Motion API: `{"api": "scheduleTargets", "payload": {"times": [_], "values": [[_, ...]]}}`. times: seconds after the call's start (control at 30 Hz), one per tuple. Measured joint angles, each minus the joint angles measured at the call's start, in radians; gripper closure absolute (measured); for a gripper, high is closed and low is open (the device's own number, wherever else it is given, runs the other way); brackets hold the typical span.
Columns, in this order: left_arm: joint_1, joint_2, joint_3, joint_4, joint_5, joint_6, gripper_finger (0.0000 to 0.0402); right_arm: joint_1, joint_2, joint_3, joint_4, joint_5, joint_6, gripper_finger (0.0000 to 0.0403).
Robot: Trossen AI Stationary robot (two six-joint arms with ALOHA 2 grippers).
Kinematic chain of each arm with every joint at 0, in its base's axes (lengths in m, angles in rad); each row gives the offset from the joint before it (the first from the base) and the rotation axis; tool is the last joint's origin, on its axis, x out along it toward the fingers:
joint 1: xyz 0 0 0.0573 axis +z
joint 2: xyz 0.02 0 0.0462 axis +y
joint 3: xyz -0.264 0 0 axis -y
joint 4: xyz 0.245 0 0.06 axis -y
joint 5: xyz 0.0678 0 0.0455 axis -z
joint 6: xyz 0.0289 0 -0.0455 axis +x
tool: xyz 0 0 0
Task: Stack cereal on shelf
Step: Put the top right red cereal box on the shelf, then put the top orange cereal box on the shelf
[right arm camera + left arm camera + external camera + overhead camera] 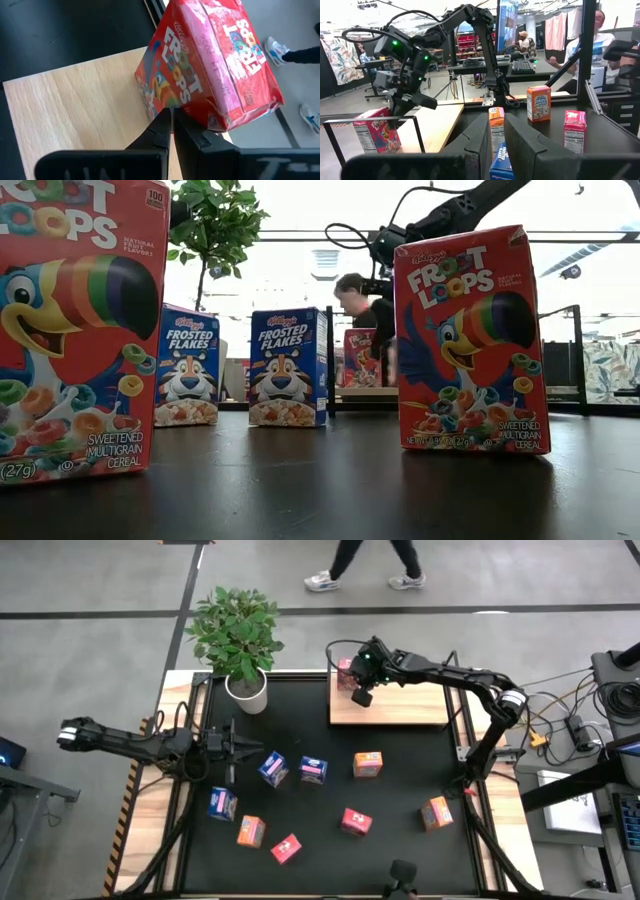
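A red cereal box stands on the light-wood shelf, at its far left corner. My right gripper is shut and slants down onto it. Several more cereal boxes stand loose on the black tabletop: blue ones, orange ones and red ones. My left gripper waits slightly open and level at the table's left side, touching nothing. My right gripper meets the red box with its shut fingertips on the printed front. The fingers slant down from the table's right. The box rests on the shelf, slightly tilted in the left wrist view.
A potted plant stands at the far left, beside the shelf. Thin black posts rise at the shelf's ends. A person's feet pass beyond the far edge, and people sit in the room behind.
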Motion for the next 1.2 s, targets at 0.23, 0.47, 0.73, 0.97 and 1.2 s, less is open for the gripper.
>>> {"api": "scheduleTargets", "payload": {"times": [0.23, 0.47, 0.73, 0.97, 1.2], "values": [[0.0, 0.0, 0.0, 0.0, 0.0, 0.0, 0.0357, 0.0, 0.0, 0.0, 0.0, 0.032, -0.024, 0.0394], [0.0, 0.0, 0.0, 0.0, 0.0, 0.0, 0.0357, 0.0, 0.0, 0.001, 0.0, 0.043, -0.033, 0.0394], [0.0, 0.0, 0.0, 0.0, 0.0, 0.0, 0.0357, 0.03, -0.053, 0.001, -0.057, 0.009, 0.045, 0.0394], [0.0, 0.0, 0.0, 0.0, 0.0, 0.0, 0.0357, 0.14, -0.204, 0.002, -0.199, -0.207, 0.187, 0.0394], [0.0, 0.0, 0.0, 0.0, 0.0, -0.005, 0.0357, 0.383, -0.338, -0.019, -0.289, -0.22, 0.298, 0.0394]]}}
